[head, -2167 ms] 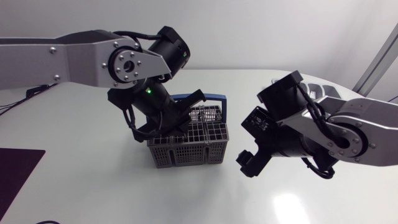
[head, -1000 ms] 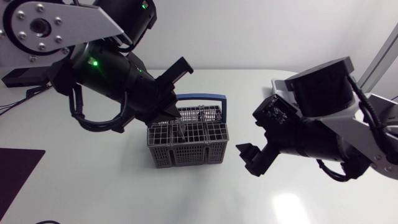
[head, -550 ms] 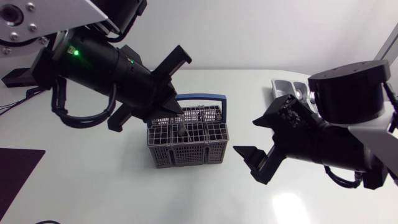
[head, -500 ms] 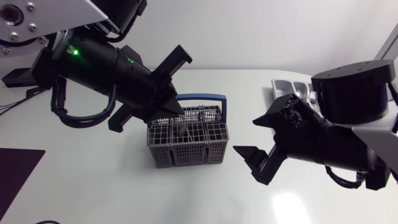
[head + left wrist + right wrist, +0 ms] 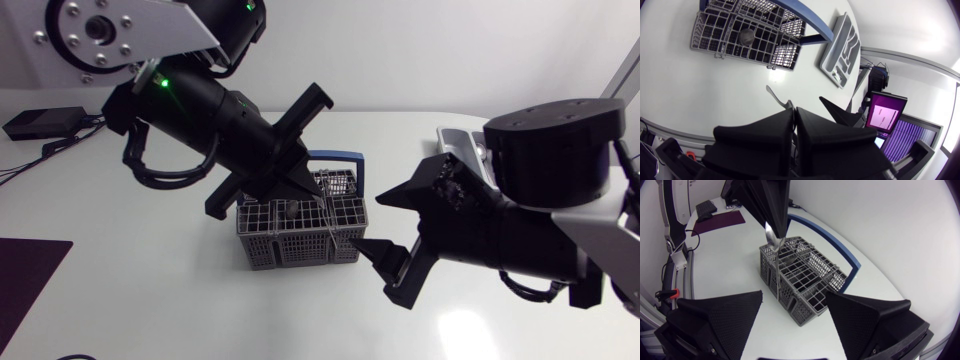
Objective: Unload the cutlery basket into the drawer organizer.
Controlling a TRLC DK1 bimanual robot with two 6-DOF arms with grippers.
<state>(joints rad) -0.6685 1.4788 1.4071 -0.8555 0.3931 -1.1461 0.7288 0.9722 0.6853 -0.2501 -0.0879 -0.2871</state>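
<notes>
Lowest in the head view, right of centre, the right hand (image 5: 385, 228) hangs above the white bench (image 5: 150, 300) with its two wedge fingers spread wide and nothing between them. Its tips point at the cutlery basket (image 5: 300, 238), which stands just beside them at the middle of the frame.

The basket is a grey plastic box of open mesh, split into small square cells, with a blue bow handle arching over its far side. One dark, round-ended piece (image 5: 288, 210) stands in a middle cell.

Above the basket, the left hand (image 5: 305, 185) comes down from the upper left of the frame, its fingers pinched narrow on a silver spoon (image 5: 774, 255). The hand grips the spoon at the bowl, and the thin handle hangs down in front of the basket's mesh wall.

Farthest off, at the right of the frame, the grey drawer organizer (image 5: 458, 140) lies on the bench, partly hidden behind the right arm. The left wrist view shows its long compartments.
</notes>
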